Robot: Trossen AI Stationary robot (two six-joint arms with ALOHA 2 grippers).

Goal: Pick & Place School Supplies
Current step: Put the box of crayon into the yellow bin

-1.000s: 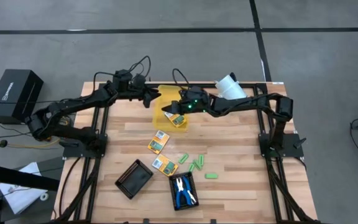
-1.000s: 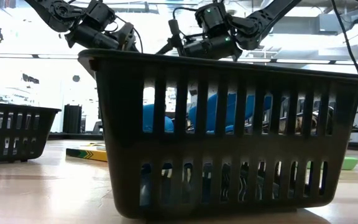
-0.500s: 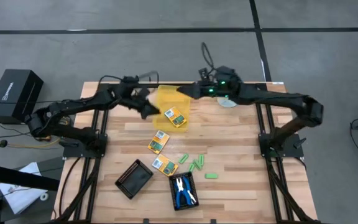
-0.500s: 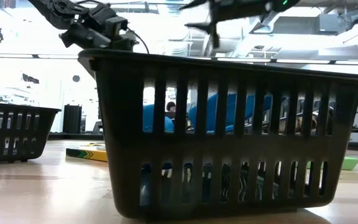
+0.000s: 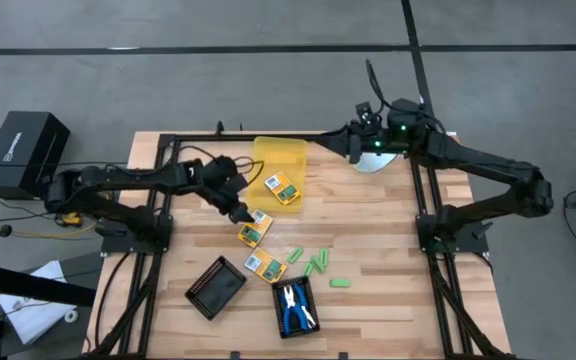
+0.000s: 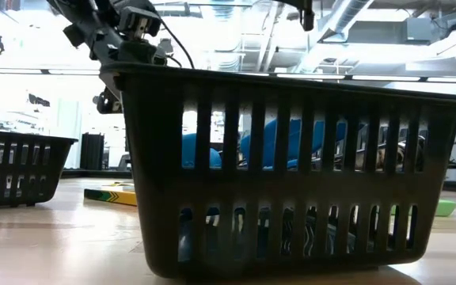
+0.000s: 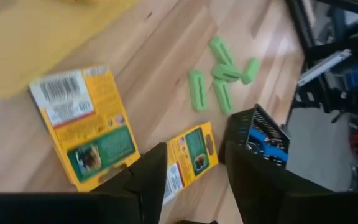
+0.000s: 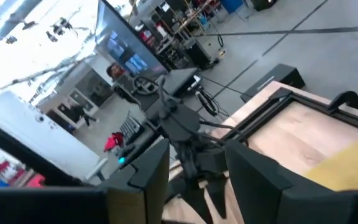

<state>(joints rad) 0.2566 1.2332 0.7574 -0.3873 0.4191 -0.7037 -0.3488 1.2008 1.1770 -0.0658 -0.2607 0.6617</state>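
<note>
School supplies barely sorted: scissors [image 5: 295,306] sit in a tray [image 5: 304,285], boxes [image 5: 255,229] and green sticks [image 5: 315,264] lie loose; both grippers' jaws empty, parted

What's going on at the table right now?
The left gripper, open and empty, hovers over the middle yellow box. The right gripper, open, is up at the table's far edge, holding nothing. One box sits beside the yellow bin, another near the green sticks; the scissors lie in a black tray.
</note>
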